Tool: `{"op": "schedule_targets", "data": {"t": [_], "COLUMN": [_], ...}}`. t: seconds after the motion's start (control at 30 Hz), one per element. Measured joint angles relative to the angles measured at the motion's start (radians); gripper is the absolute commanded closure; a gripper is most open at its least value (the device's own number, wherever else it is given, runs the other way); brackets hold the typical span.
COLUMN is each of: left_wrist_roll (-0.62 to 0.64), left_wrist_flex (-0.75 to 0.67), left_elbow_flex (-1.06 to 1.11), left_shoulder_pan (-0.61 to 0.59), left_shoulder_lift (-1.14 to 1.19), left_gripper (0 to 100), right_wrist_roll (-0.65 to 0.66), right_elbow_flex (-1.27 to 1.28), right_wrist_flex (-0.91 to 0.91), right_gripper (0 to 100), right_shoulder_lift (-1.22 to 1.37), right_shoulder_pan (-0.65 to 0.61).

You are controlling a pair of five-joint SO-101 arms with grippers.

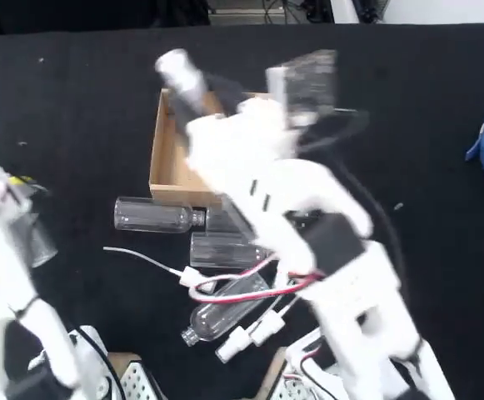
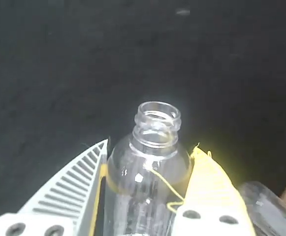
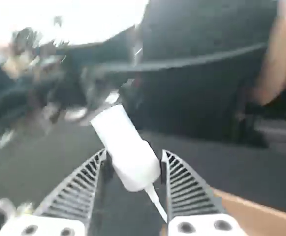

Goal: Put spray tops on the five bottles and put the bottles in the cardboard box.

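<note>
Clear plastic with no cap on it: my left hand [image 2: 151,145] is clamped around an open-necked bottle [image 2: 155,120], with the black tabletop [image 2: 59,59] behind it. My right hand [image 3: 134,153] grips a white spray top [image 3: 123,142], which sits raised over the cardboard box [image 1: 165,162]. Other bottles [image 1: 154,214] lie on the tabletop just beside the box, with loose spray tops [image 1: 246,333] near them
</note>
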Motion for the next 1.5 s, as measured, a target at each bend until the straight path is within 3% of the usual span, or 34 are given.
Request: {"op": "schedule_targets", "data": {"t": [0.3, 0.4, 0.53, 0.67, 0.9, 1.27, 1.5], "left_wrist_roll": [0.000, 0.000, 0.000, -0.031, -0.127, -0.408, -0.586], "left_wrist_flex": [-0.072, -0.072, -0.072, -0.072, -0.028, 0.327, 0.232], "left_elbow_flex": [0.181, 0.203, 0.259, 0.334, 0.336, -0.068, -0.092], "left_shoulder_pan": [0.242, 0.331, 0.411, 0.410, 0.319, 0.011, -0.186], "left_shoulder_lift": [-0.204, -0.272, -0.362, -0.416, -0.356, 0.123, 0.351], "left_gripper": [97, 97, 97, 97, 97, 97, 97], "right_wrist_roll": [-0.005, 0.071, 0.181, 0.238, 0.295, 0.298, 0.316], "right_elbow_flex": [0.015, 0.078, 0.164, 0.199, 0.199, 0.199, 0.199], "right_wrist_flex": [0.285, 0.330, 0.330, 0.331, 0.287, 0.193, 0.190], "right_gripper": [93.8, 93.8, 93.8, 93.8, 93.8, 93.9, 93.9], "right_shoulder_lift": [-0.081, -0.064, 0.040, 0.187, 0.425, 0.562, 0.562], "right_shoulder_pan": [0.535, 0.704, 0.838, 0.941, 0.990, 0.990, 0.988]}}
